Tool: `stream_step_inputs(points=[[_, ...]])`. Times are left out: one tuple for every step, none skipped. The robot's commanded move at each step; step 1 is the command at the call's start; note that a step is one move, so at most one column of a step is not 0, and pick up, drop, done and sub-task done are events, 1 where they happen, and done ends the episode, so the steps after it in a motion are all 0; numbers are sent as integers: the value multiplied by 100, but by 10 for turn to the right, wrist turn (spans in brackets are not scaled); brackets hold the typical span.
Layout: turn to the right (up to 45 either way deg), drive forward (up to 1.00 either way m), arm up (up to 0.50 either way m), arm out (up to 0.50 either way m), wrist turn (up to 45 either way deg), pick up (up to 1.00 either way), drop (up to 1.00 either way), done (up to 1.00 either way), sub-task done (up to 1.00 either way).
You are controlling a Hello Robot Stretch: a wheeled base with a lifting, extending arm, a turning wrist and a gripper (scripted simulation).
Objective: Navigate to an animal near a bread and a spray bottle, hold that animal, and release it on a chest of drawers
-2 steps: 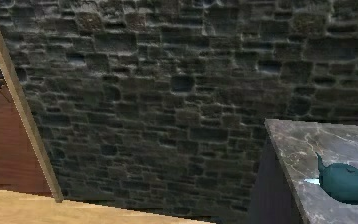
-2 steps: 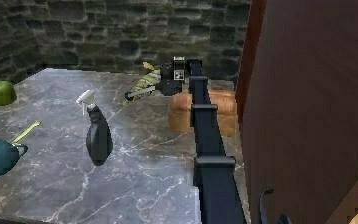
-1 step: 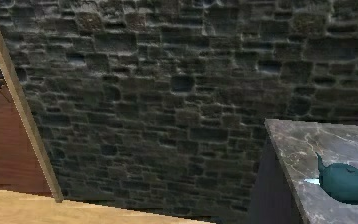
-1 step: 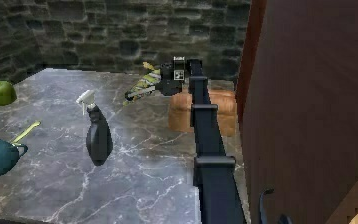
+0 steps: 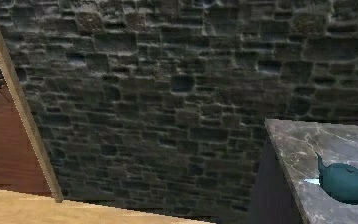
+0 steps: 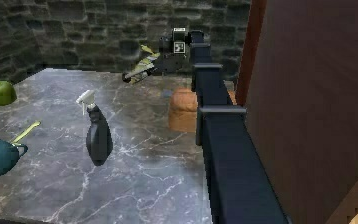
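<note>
The hand [image 6: 137,72] meets a small yellow-green shape [image 6: 145,62], probably the animal, at the grey marble bench [image 6: 137,175]'s 12 o'clock edge; whether it holds anything cannot be told. The brown bread loaf [image 6: 184,110] at its 5 o'clock and the dark spray bottle [image 6: 97,135] at 7 o'clock mark the target.

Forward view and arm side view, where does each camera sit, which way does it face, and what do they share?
Forward view: on the robot, facing ahead and somewhat down at a stone wall.
Arm side view: on the robot's body, facing out sideways over the marble counter and spray bottle; the arm and tool show.
Shared: the teal teapot, forward view's right edge, arm side view's left edge.
</note>
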Motion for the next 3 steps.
stream_step_inputs(points=[[0, 0, 0, 0, -450, 0, 0, 0, 0], [0, 0, 0, 0, -450, 0, 0, 0, 0], [0, 0, 0, -48, 0, 0, 0, 0, 0]])
